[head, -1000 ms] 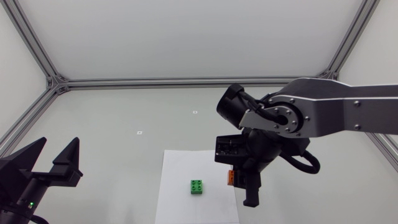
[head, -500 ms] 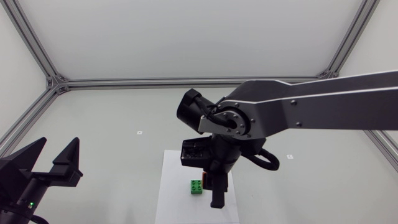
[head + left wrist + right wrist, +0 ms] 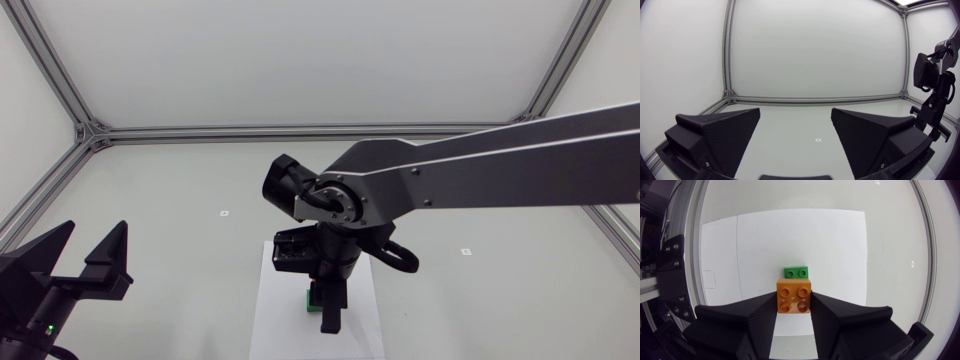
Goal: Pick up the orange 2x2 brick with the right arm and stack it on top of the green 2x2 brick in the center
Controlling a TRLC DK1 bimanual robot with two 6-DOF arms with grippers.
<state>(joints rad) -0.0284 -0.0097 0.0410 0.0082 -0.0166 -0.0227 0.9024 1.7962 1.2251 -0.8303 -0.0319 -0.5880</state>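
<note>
In the right wrist view the orange 2x2 brick sits studs-up between the fingers of my right gripper, which is shut on it. The green 2x2 brick lies on the white sheet just ahead of and below the orange one, partly covered by it. From above, my right gripper hangs over the sheet's middle, hiding the orange brick; only a sliver of the green brick shows. My left gripper stands open at the near left, far from both bricks, with nothing between its fingers.
The white sheet lies at the table's front centre. Small marks dot the grey tabletop. An aluminium frame borders the table. My right arm shows at the side of the left wrist view.
My right arm has swung left with the orange brick, from beside the green brick's right to directly over it. The left arm has not moved.
</note>
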